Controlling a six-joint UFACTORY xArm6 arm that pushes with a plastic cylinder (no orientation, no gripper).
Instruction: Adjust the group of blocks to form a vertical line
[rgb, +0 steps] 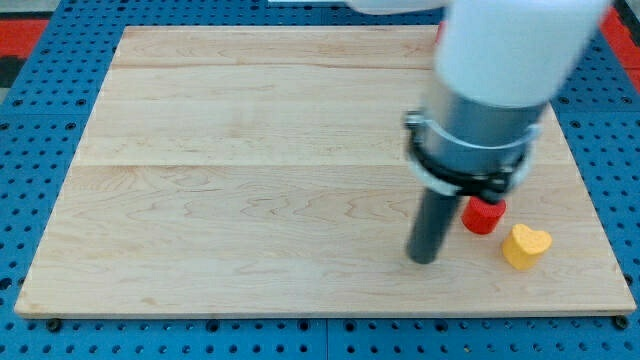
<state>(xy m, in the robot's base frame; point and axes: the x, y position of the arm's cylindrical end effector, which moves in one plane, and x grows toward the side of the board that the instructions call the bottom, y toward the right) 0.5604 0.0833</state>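
Observation:
A red block (483, 216), partly hidden under the arm's body so its shape is unclear, lies on the wooden board (250, 150) near the view's lower right. A yellow heart-shaped block (526, 246) lies just to its lower right, close to it. My tip (424, 259) rests on the board to the left of both blocks, a short gap from the red one and not touching either. The arm's wide grey and white body (490, 90) hides the board above the red block.
The board lies on a blue perforated table (40, 120). Its bottom edge runs just below the yellow heart, and its right edge is near the blocks. A bit of red shows at the view's top beside the arm (440, 30).

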